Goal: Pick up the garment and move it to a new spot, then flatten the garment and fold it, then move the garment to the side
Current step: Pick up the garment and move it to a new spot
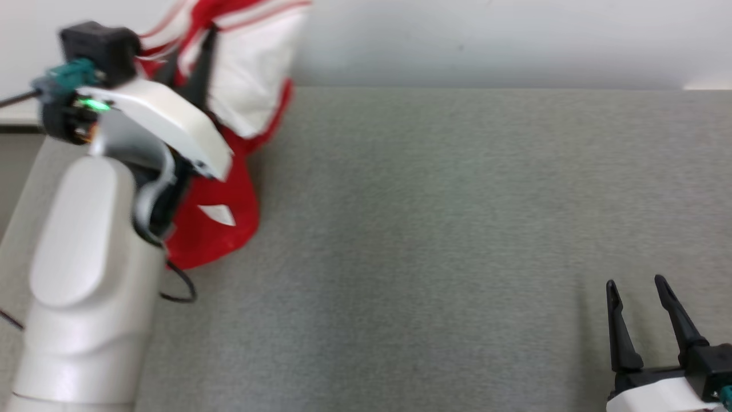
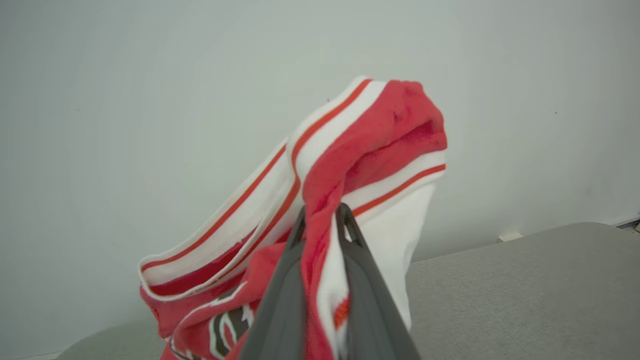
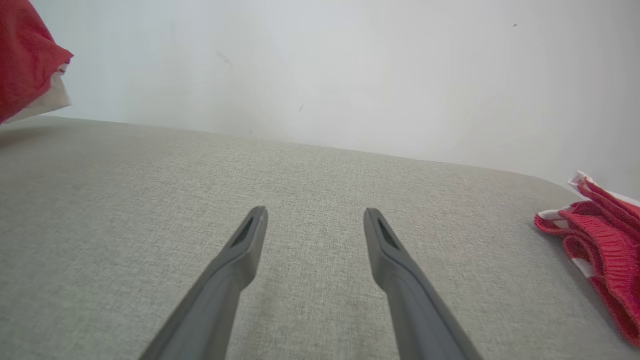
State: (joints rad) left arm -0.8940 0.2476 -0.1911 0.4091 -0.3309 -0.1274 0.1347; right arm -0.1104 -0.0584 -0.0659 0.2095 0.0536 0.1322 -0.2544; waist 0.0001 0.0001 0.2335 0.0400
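A red and white garment (image 1: 240, 86) with striped trim hangs lifted at the far left of the grey table (image 1: 457, 229), its lower red part (image 1: 211, 229) trailing down toward the surface. My left gripper (image 1: 191, 57) is shut on it. In the left wrist view both dark fingers (image 2: 365, 280) pinch a fold of the garment (image 2: 360, 145), which bunches above the tips. A red corner of the garment (image 3: 22, 55) shows at the upper left of the right wrist view. My right gripper (image 1: 636, 289) stands open and empty at the near right, low over the table (image 3: 315, 220).
A white wall (image 1: 486, 40) runs along the table's far edge. Another red and white cloth (image 3: 600, 240) lies bunched at the right edge of the right wrist view. A thin black cable (image 1: 180, 286) loops beside my left forearm (image 1: 91, 274).
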